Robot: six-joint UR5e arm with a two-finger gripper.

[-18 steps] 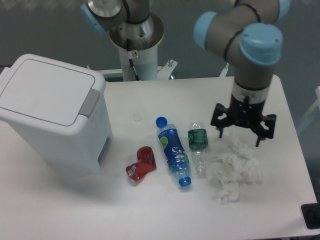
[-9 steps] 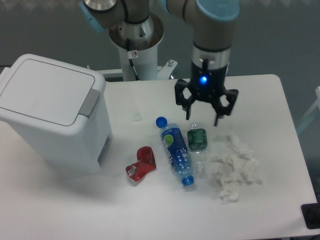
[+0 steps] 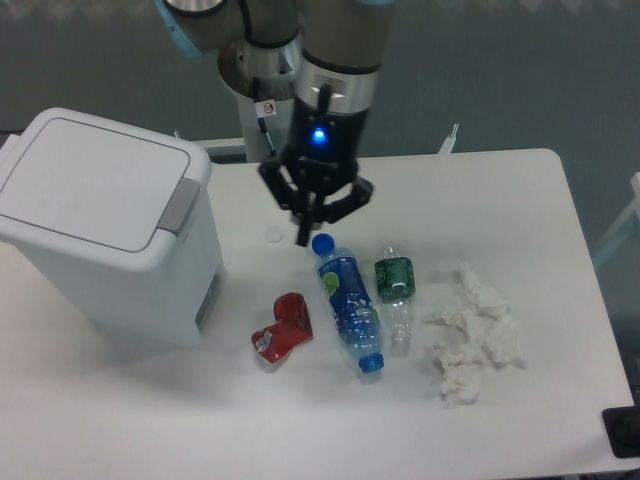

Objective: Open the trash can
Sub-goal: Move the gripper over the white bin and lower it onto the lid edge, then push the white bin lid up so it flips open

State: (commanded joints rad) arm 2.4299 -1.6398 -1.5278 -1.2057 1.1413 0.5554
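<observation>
The trash can (image 3: pixel 105 225) stands at the left of the white table (image 3: pixel 520 190), a large boxy bin of smooth white plastic with rounded corners. Its flat lid is down, and a grey push-button latch (image 3: pixel 181 203) sits at the lid's right edge.

The gripper (image 3: pixel 312 215) hangs over the table's far middle, just right of the bin and well apart from it. Its black fingers point down and seem drawn close together, with nothing between them; a blue light glows on the wrist above.

Just below the gripper lies a blue plastic bottle (image 3: pixel 347 300) with a blue cap, its body ribbed and shiny. Beside it on the right is a clear bottle (image 3: pixel 396 295) with a green label. To the left of the blue bottle rests a crumpled red can (image 3: pixel 282 330), dented and glossy. At the right, a heap of crumpled white tissue (image 3: pixel 470 335) lies soft and ragged. A small pale disc (image 3: pixel 274 235) sits on the table between bin and gripper.

Half a second ago the gripper was further right, above the green-labelled bottle, with its fingers spread wide; a second ago it was over the tissue. It has come leftward toward the bin and its fingers have closed in. The blue bottle has shifted slightly, and the bin lid is as it was
</observation>
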